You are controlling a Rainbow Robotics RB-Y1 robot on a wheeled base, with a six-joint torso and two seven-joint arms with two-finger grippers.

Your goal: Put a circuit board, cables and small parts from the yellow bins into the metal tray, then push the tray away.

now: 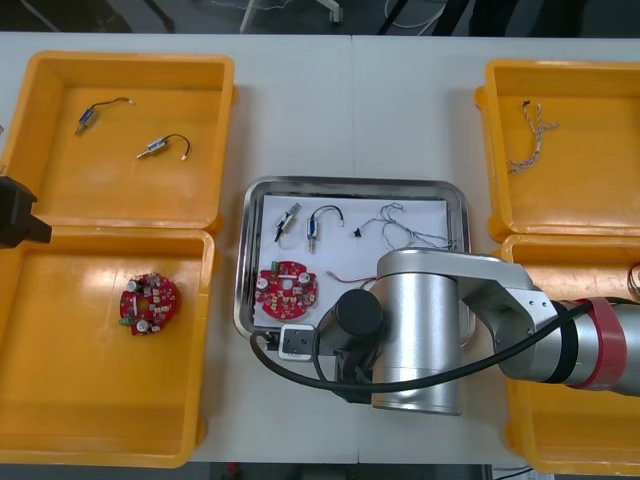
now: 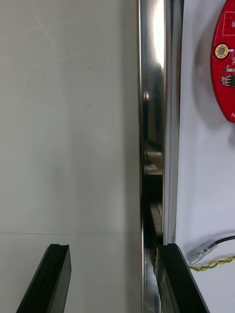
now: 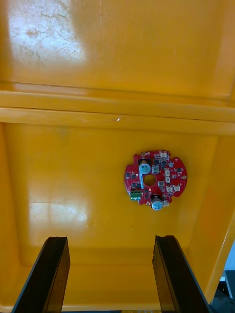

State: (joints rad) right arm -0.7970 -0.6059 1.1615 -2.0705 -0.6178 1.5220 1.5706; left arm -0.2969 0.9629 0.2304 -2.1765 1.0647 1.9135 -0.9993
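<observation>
Here, seen from above, a light desk (image 1: pixel 350 100) carries four yellow bins, two at each side, with a metal tray (image 1: pixel 350 182) between them. The tray is white inside. In it lie a round red circuit board (image 1: pixel 286 288) towards its near left corner, two small metal parts (image 1: pixel 290 220) with short leads side by side at its far left, a thin tangled cable (image 1: pixel 400 225) at its far right, and a red and yellow cable (image 1: pixel 348 277) just beside the board.

The right arm (image 1: pixel 420 330) reaches in from the right and covers the tray's near right part. In its wrist view the right end effector (image 2: pixel 113 249) stands wide open and holds nothing. One finger (image 2: pixel 54 279) is over the bare desk outside the tray, and the other finger (image 2: pixel 178 283) sits against the shiny rim, so the rim runs up close beside it.

The left end effector (image 3: pixel 111 239) hangs over the near left bin (image 1: pixel 100 400), its fingers also wide apart and holding nothing. A second circuit board (image 3: pixel 154 179) lies flat on that bin's floor, beyond the fingertips and nearer one of them.

The far left bin (image 1: pixel 130 60) holds two more metal parts (image 1: pixel 158 148), well apart from each other. The far right bin (image 1: pixel 580 200) holds a twisted cable (image 1: pixel 530 140)
</observation>
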